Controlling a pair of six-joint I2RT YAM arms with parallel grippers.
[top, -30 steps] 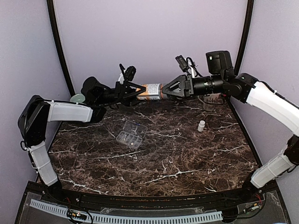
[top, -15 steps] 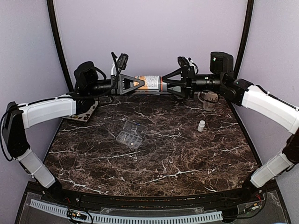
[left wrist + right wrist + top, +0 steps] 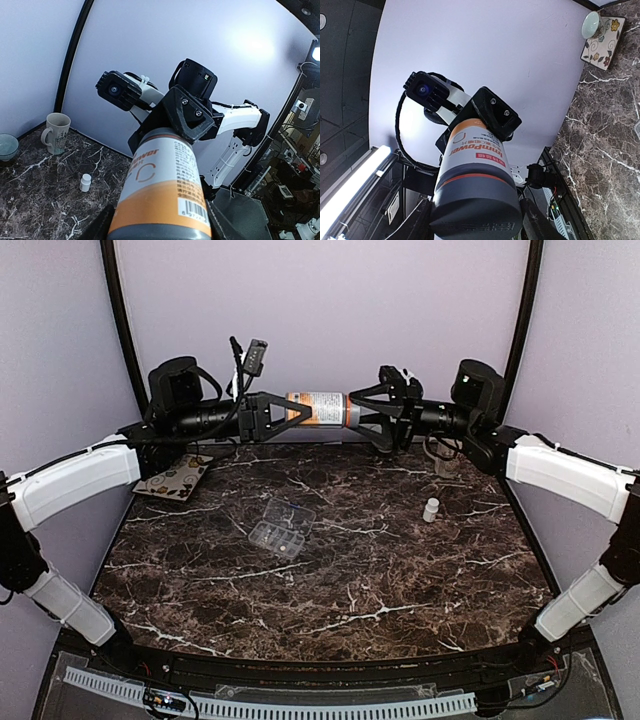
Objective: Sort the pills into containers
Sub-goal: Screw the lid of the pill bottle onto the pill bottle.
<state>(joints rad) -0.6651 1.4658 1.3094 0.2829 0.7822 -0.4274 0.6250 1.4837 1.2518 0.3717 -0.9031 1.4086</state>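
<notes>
We are clamping the bottle (image 3: pixel 320 408) midair, left gripper (image 3: pixel 283 412) and right gripper (image 3: pixel 366 418) each part-closed on an end. The organizer box (image 3: pixel 281 526) is lying mid-table, lid apparently open. Only the left wrist is showing the mug (image 3: pixel 55 132).

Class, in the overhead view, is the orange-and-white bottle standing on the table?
No: the bottle hangs sideways above the table, clamped at its ends between the left arm's fingers and the right arm's fingers.

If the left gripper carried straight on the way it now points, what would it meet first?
The bottle held in the left gripper itself; directly beyond, the right gripper clamped on the bottle's far end.
</notes>
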